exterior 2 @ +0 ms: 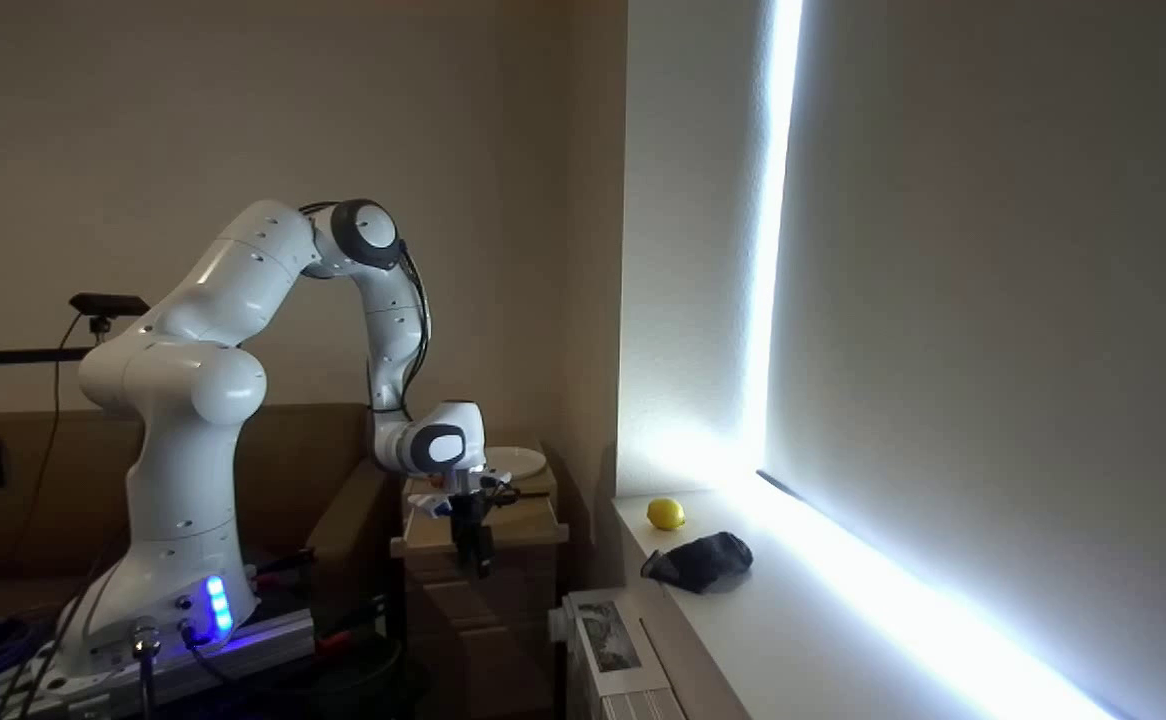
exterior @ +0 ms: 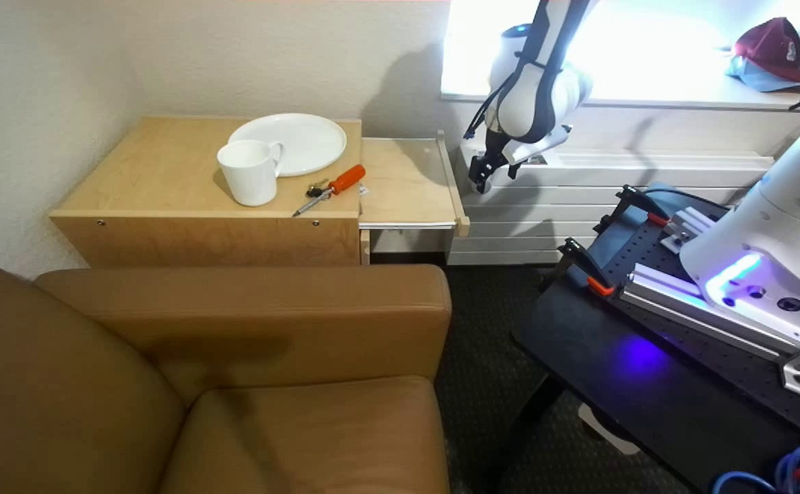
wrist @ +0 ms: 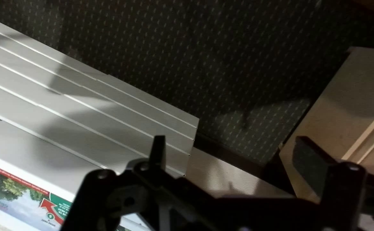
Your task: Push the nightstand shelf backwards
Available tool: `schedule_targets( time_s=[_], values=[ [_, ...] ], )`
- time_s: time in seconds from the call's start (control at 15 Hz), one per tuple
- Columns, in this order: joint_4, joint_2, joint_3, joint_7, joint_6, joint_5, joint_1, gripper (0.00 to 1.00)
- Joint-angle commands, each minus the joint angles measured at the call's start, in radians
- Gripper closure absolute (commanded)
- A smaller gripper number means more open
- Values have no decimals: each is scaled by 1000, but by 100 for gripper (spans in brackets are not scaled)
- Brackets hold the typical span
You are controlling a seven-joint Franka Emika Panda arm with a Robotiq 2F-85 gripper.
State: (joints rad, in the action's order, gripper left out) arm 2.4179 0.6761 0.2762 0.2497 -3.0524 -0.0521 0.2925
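- Armchair (exterior: 290, 319): brown, smooth upholstery, thick rounded arm.
- Nightstand (exterior: 167, 168): light tan wood, boxy, flat-topped.
- Mug (exterior: 249, 178): white, cylindrical, upright.
- Plate (exterior: 314, 140): white, round, behind the mug.
- Screwdriver (exterior: 348, 179): orange handle, slim metal shaft.
- Nightstand shelf (exterior: 403, 171): thin rectangular tan board, extending out past the nightstand's fixed top.
- Gripper (exterior: 498, 176): black, jaws spread wide, holding nothing, apart from the shelf.
- Radiator (exterior: 578, 214): white, flat horizontal panels.

Homelike room, brown armchair (exterior: 249, 357), nightstand (exterior: 167, 171), radiator (exterior: 571, 195)
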Motion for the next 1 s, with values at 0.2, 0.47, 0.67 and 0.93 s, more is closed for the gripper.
schedule_targets(
  time_s=[0.2,0.47,0.67,0.93],
  values=[
    [-149,164,-32,93,-76,-66,38,0],
    [-234,203,-80,118,-62,-126,7,0],
    [-286,230,-97,130,-46,-147,15,0],
    [-258,223,-119,110,-85,-124,90,0]
  ],
)
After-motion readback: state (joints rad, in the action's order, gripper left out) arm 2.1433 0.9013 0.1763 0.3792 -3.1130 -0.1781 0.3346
